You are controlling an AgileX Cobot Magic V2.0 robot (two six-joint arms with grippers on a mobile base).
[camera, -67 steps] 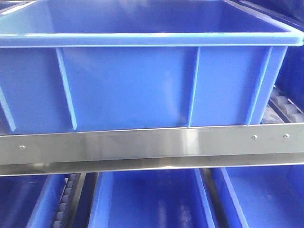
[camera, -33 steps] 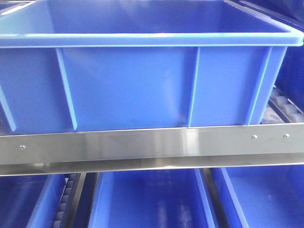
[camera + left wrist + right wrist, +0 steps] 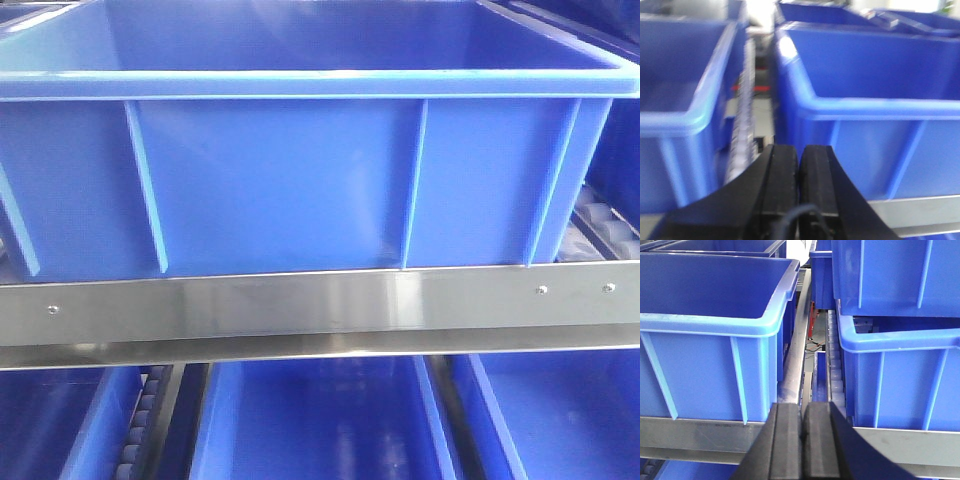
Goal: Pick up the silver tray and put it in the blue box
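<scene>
A steel-railed roller rack [image 3: 320,305] carries the blue box [image 3: 290,180], with more blue crates [image 3: 310,420] on the tier below

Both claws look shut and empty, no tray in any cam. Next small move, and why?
Probably pull back or pan to find the silver tray before anything else. It appears in no view: only the blue box on its steel rail, with more blue crates beside and below. The left claw and right claw both show jaws closed on nothing, so opening them can wait until the tray is located.
</scene>
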